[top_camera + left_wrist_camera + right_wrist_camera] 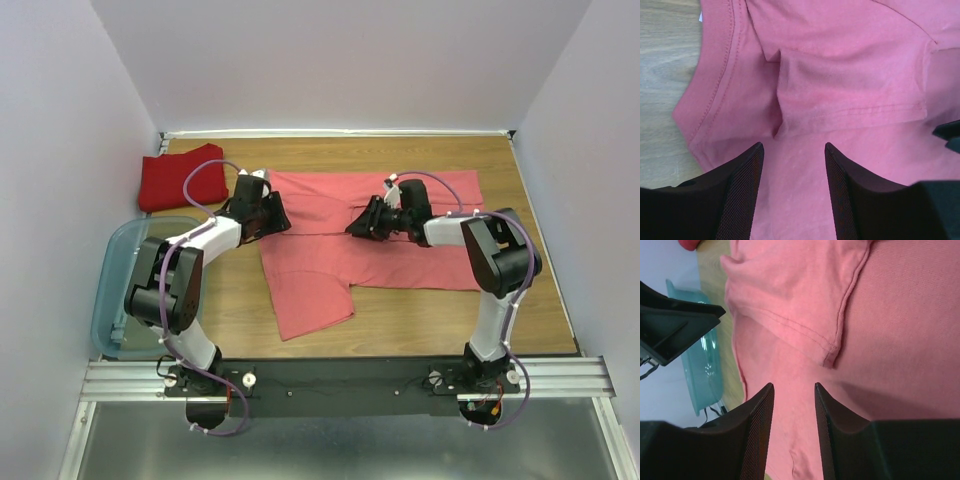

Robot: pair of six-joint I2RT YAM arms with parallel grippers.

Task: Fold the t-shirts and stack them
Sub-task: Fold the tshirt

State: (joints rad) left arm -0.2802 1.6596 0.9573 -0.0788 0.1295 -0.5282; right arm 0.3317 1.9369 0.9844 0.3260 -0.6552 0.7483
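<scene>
L gripper (794, 146): jaws apart, empty, over salmon-pink tee (840, 75).
R gripper (794, 385): narrower gap, empty.
Top view: deep red tee (178, 178) folded, far left.

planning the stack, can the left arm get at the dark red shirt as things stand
Probably yes. The dark red shirt lies folded just left of the left gripper, with only the arm's own cable looping near it, and the jaws stand open and empty over the pink shirt.
</scene>
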